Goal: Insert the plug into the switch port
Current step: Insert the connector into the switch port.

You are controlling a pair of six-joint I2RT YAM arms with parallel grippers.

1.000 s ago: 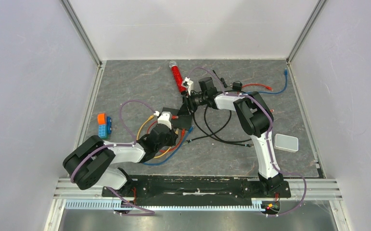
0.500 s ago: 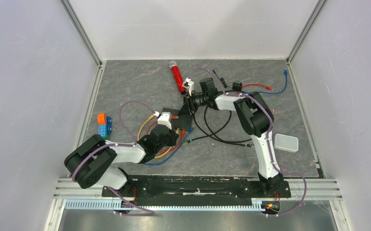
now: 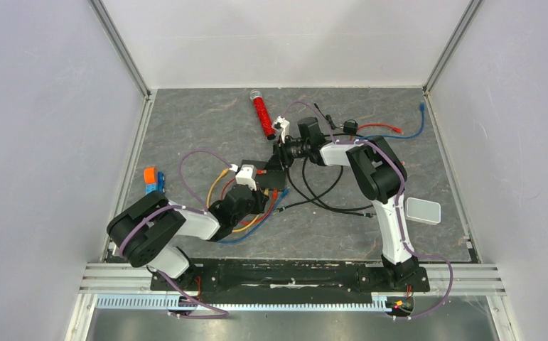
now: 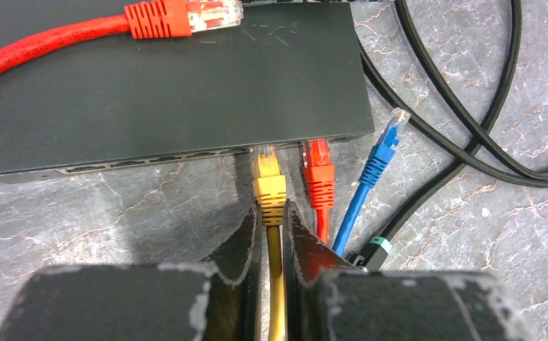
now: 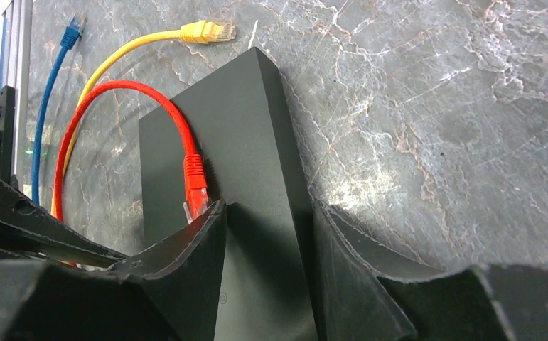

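red tube (image 3: 261, 116): far centre | white box (image 3: 423, 211): right | orange-blue blocks (image 3: 151, 181): left

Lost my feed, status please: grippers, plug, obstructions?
Left gripper shut on yellow cable. Right fingers straddle switch. Plug tip at switch port, seating unclear. Red plug adjacent.
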